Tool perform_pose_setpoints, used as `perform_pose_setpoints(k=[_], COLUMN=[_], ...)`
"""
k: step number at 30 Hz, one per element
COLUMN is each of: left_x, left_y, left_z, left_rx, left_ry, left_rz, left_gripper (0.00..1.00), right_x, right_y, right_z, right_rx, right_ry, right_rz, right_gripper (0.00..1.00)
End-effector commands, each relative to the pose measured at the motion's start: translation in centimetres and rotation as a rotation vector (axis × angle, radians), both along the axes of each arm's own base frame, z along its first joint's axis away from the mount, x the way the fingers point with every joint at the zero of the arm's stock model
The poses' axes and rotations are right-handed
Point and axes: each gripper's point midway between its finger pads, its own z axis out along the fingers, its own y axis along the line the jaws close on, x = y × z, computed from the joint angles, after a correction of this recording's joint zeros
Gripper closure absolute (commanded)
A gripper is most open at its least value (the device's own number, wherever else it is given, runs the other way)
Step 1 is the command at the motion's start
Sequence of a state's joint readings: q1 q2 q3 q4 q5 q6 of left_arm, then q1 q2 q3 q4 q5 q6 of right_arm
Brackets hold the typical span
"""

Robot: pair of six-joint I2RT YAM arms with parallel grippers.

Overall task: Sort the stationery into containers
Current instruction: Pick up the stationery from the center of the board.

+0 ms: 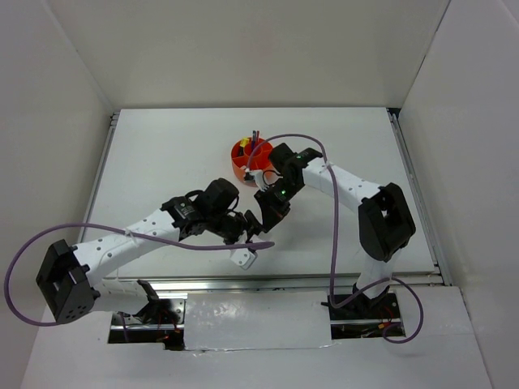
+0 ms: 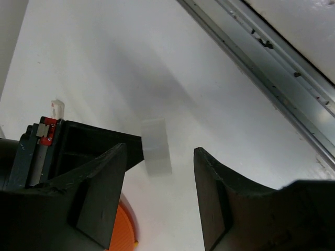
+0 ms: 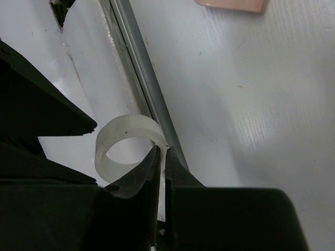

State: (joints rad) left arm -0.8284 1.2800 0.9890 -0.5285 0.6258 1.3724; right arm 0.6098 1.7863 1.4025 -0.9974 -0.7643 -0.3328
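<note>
Hanging by its thin wall, the white tape ring (image 3: 125, 144) is pinched at its lower right edge between the closed tips of the right tool (image 3: 161, 151), which grips nothing else. In the right wrist view the ring's hollow faces the camera and overlaps the metal rail (image 3: 141, 78) at the near edge of the surface (image 1: 162, 162).

In the left wrist view the same ring shows edge-on as a pale translucent band. It sits in the gap between the two fingers of the left tool (image 2: 159, 149), with clear space on either side. That tool stands open and touches nothing.

From above, both tools meet over the middle of the surface, toward its near edge. A small white piece (image 1: 246, 258) shows just below them, but it is the bracket on the left arm's wrist, not the ring.

The orange organizer (image 1: 240, 154) stands well apart, farther back, beside the right arm's wrist, with a thin pen (image 1: 255, 139) upright inside it.

A flat pink piece (image 3: 230, 4) lies on the surface at the top edge of the right wrist view.
</note>
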Motion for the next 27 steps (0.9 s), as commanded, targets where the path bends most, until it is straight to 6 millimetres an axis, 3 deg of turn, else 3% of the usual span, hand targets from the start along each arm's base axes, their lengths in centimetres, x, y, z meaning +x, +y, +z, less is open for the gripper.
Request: perform_pose_setpoints(k=[1,3,10,17,18,19,20,22,23,26,27], left_x=[1.3,1.6,1.0,0.8,0.8,0.8,0.7,0.5,0.3,-0.5,-0.9], left_y=[-1.5,-1.7,-1.7,-1.3,-1.2,-1.2,-1.1,-1.0,-0.9,-0.7,-0.6], left_z=[1.5,1.4,0.6,-0.3,-0.2,-0.3,-0.2,0.1,0.2,0.5,0.4], left_rx=[-0.065,-0.065,-0.024,0.008,0.009,0.009,0.011,0.005,0.004,-0.007,-0.005], left_ry=[-0.026,-0.037,0.005,0.019,0.017,0.019,0.020,0.030,0.036,0.073,0.108], left_rz=[0.046,0.064,0.070,0.069,0.072,0.071,0.073,0.073,0.073,0.080,0.097], left_gripper=[0.35,0.36,0.60,0.72,0.77,0.80,0.86,0.90,0.93,0.97,0.99], right_x=[-0.2,-0.3,0.2,0.4,0.5,0.6,0.7,1.2,2.1,4.1,5.6], right_y=[0.6,0.5,0.6,0.6,0.5,0.5,0.3,0.2,-0.3,-1.0,-2.1], right_z=[3.3,3.5,4.3,5.0,5.0,5.0,5.0,5.3,5.6,7.5,8.1], right_rx=[0.060,0.059,0.067,0.078,0.076,0.074,0.067,0.076,0.082,0.121,0.129], right_ry=[-0.069,-0.072,-0.099,-0.112,-0.116,-0.117,-0.116,-0.135,-0.139,-0.179,-0.194], right_rz=[0.010,0.007,-0.004,-0.008,-0.014,-0.017,-0.028,-0.044,-0.082,-0.142,-0.193], right_gripper=[1.00,1.00,1.00,1.00,0.99,0.91,0.67,0.46,0.29,0.13,0.13])
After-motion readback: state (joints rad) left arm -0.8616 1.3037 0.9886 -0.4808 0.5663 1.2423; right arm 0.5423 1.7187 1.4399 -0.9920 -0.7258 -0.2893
